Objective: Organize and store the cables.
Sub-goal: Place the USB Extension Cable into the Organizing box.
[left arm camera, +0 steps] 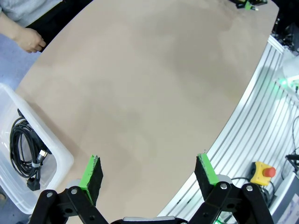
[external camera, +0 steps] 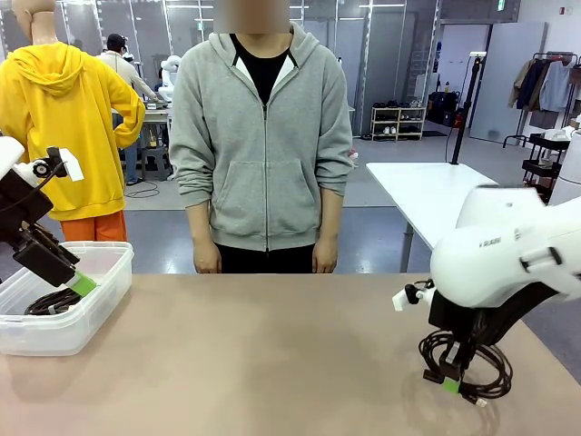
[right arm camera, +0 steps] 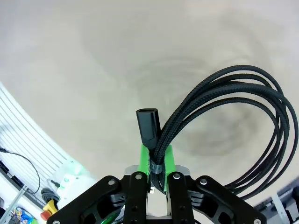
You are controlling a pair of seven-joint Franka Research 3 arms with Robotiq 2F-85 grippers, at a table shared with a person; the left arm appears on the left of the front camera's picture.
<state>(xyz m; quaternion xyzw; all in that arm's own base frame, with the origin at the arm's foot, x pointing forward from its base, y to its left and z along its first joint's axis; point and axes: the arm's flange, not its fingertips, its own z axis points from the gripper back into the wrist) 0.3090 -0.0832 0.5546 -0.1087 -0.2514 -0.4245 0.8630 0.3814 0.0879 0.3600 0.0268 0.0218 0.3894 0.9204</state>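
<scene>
Right gripper was clamped on a black coil, pinching it at the bound section where the strands gather. One plug end stuck up just past the fingertips; the loops fanned away from the pads. In the front view the same coil hung beneath the gripper, low over the table; whether its lowest loops touched the surface could not be told.

Left gripper stood wide, nothing between its pads. It hung by the bin's near edge, the bin just off to one side of its fingers. From the front, the gripper sat at the bin's rim.

One coil already lay inside the bin, plug showing, also visible from the front.

Progress, as judged: one cable stored, one in the right grip and well apart from the bin, across the table. No other loose coils seen on the tabletop. What looked left: carry the held coil over to the bin and let it go inside. Person stood at the far side, hand down, not engaged.
</scene>
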